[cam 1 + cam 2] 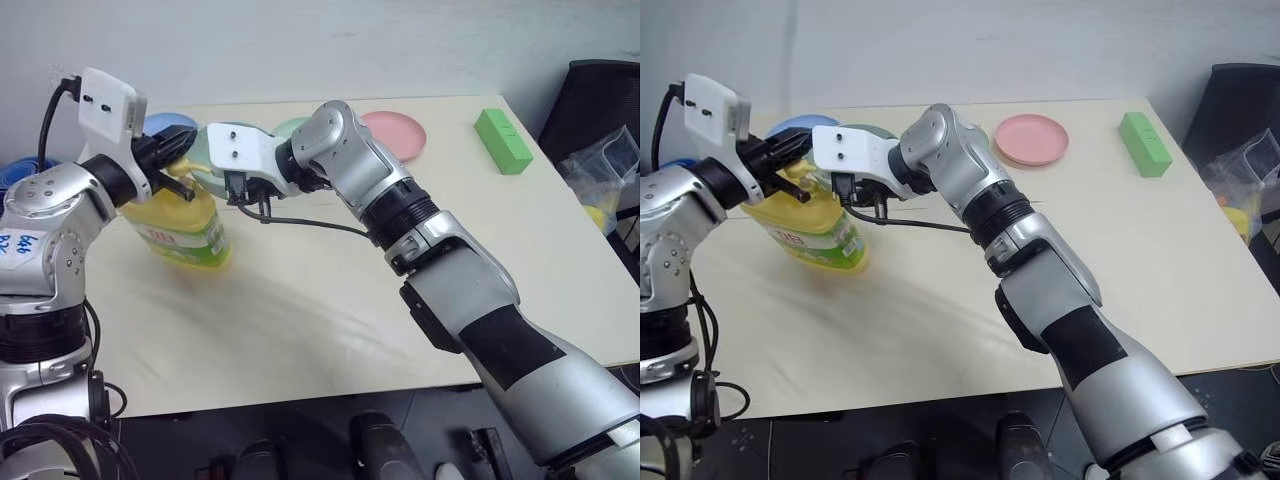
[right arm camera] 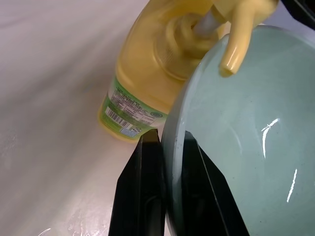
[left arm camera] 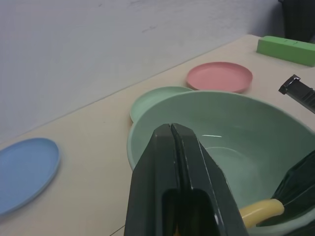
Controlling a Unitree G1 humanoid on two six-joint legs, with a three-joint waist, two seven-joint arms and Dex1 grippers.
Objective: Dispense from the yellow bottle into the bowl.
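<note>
Count: one yellow bottle (image 1: 183, 228), one bowl (image 3: 231, 132), three plates – blue plate (image 3: 22, 169), green plate (image 3: 155, 99), pink plate (image 1: 1032, 138) – and one green block (image 1: 502, 141), all but the bowl on the table (image 1: 330, 320).

Right arm reaches across to the robot's left, wrist bent, claw angled down. Right claw (image 2: 165, 142) pinches the bowl's rim: one finger outside, one inside. Bowl is held tipped, up against the bottle's pump top, with the spout (image 2: 236, 46) hanging over its rim.

Left arm is raised, claw about level. Left claw (image 3: 171, 129) has its fingers pressed together, sitting over the pump top with the bowl straight ahead of it; the plates lie beyond the bowl.

Bottle stands just below both claws. Green-and-white label with red characters and a barcode, too small to read.
</note>
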